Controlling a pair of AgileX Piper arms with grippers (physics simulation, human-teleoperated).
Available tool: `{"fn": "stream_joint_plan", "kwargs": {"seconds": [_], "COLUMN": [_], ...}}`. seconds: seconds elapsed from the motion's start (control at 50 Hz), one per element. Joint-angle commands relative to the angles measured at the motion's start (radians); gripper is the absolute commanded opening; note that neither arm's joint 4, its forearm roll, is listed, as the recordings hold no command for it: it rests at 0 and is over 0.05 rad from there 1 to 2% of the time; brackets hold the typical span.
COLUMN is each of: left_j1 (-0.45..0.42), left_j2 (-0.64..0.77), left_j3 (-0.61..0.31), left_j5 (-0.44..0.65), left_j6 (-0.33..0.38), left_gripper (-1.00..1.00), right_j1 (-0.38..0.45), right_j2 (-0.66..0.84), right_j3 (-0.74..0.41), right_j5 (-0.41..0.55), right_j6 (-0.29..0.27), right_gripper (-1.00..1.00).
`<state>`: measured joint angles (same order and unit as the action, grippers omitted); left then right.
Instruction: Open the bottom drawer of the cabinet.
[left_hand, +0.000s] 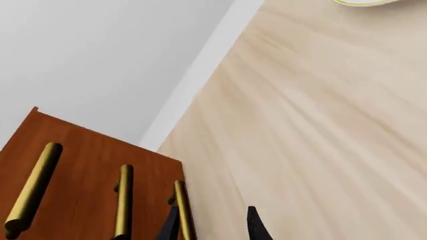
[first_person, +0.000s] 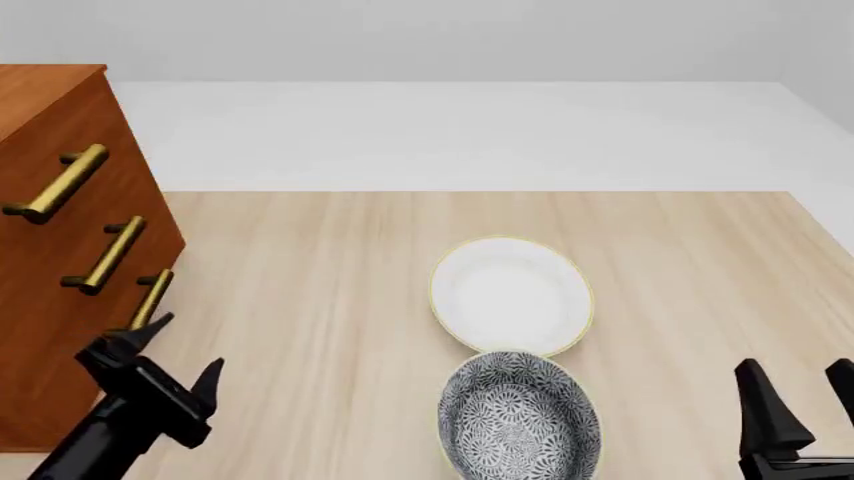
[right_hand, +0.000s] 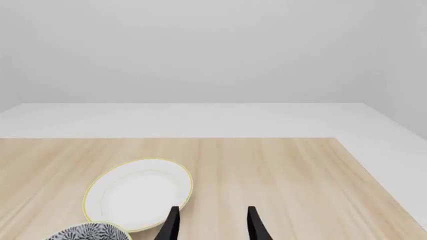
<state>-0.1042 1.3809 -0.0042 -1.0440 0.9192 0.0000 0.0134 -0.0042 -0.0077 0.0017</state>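
Three like brass bar handles crowd the tall reddish-brown wooden cabinet (first_person: 67, 250) at the worktop's (first_person: 334, 300) far left, so the left gripper (first_person: 160, 352), fingers apart beside the bottom drawer's lowest handle (first_person: 151, 297), could snag the middle one instead.

The cabinet (first_person: 54, 250) is cut off at the frame's left edge.
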Motion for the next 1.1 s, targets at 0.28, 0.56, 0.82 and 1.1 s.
{"fn": "stream_joint_plan", "kwargs": {"seconds": [0.28,0.56,0.82,1.1], "left_j1": [0.086,0.127,0.155,0.173], "left_j2": [0.259,0.288,0.307,0.32], "left_j3": [-0.007,-0.028,-0.05,-0.073], "left_j5": [-0.176,-0.176,-0.176,-0.176], "left_j6": [0.108,0.126,0.135,0.143], "left_gripper": [1.0,1.0,1.0,1.0], "right_j1": [0.0,0.0,0.0,0.0], "right_j2": [0.003,-0.001,0.001,0.0], "right_j3": [0.0,0.0,0.0,0.001], "right_j5": [-0.004,0.001,-0.001,-0.001], "right_j6": [0.0,0.0,0.0,0.0], "right_gripper": [1.0,1.0,1.0,1.0]}}
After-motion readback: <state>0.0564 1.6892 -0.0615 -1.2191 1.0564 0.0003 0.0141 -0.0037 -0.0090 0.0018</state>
